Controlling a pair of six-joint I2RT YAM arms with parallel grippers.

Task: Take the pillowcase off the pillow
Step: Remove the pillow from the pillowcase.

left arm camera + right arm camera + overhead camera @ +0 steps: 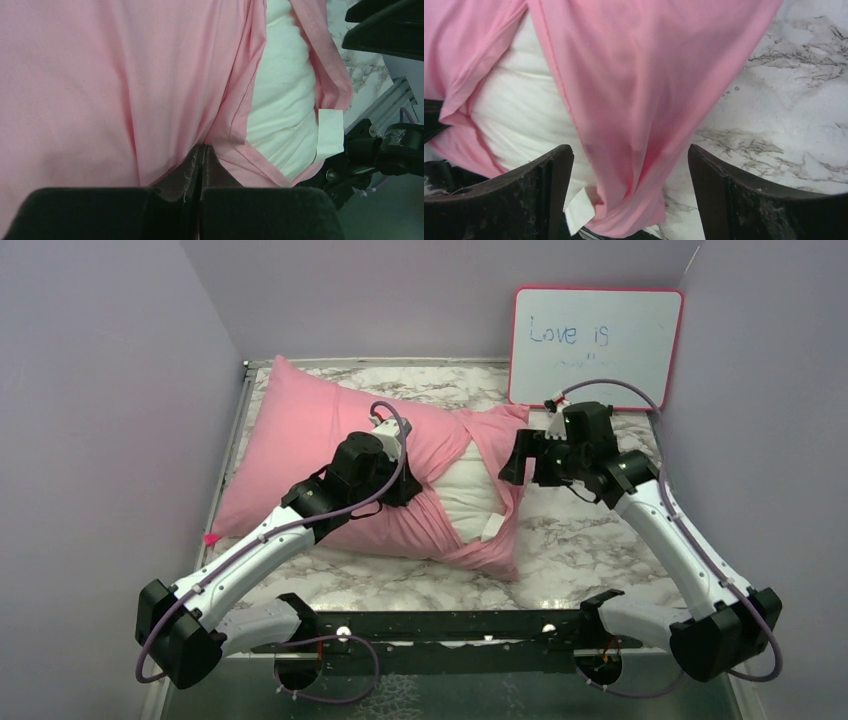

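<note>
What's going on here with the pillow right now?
The left arm has its jaws shut on the pillowcase, pinching pink fabric beside the case's opening. The right arm hangs at the open end with its jaws wide, a loose pink flap in front of them, nothing gripped. The pillow shows white through the opening, but most of it is inside the case.

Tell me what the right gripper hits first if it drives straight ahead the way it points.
Most likely the pillowcase: its loose pink flap hangs between the open jaws of the right gripper. The white pillow lies beside that line; depth is unclear.
</note>
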